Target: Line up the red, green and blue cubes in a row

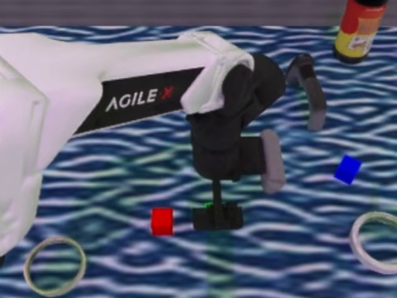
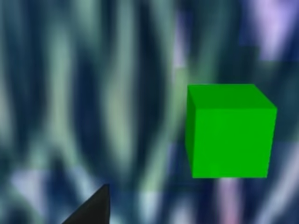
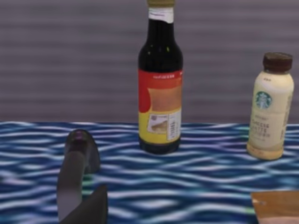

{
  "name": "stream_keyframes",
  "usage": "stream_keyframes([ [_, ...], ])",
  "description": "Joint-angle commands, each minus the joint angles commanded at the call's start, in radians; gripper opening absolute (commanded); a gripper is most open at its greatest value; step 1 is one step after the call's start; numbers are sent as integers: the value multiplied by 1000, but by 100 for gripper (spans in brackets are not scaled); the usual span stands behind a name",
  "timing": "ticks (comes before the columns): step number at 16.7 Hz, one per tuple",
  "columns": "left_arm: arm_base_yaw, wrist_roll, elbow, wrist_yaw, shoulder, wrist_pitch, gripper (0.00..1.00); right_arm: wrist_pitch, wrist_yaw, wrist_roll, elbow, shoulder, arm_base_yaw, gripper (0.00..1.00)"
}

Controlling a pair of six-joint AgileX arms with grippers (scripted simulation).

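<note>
The red cube [image 1: 162, 221] rests on the blue wavy tablecloth near the front middle. To its right my left gripper [image 1: 217, 218] points straight down, open, over the green cube [image 1: 209, 205], which shows only as a sliver in the top view. In the left wrist view the green cube [image 2: 229, 133] stands on the cloth below, clear of the one visible fingertip [image 2: 96, 207]. The blue cube [image 1: 347, 169] lies apart at the right. My right arm is outside the top view. One of its fingertips [image 3: 93, 205] shows in its wrist view, with nothing held.
A dark sauce bottle [image 1: 360, 28] stands at the back right, and a pale coffee bottle [image 3: 271, 107] stands beside it. A dark curved grey-tipped object [image 1: 310, 93] lies behind my left wrist. Rings lie at the front left [image 1: 54, 266] and front right [image 1: 375, 241].
</note>
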Motion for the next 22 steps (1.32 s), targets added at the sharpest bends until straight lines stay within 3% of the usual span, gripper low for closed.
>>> stream_keyframes([
  [4,8,0,61,0,-34,-87,100,0,0,0,0,0,0,100],
  [11,33,-23,3,-5,-92,-40,100,-41,-2,-29,59,60,11,100],
  [16,171,-133,-262,-17,-394,136,100,-216,-3,-150,319,354,49,100],
  [22,410,-340,-753,-25,-964,431,100,-535,2,-366,754,975,111,100],
])
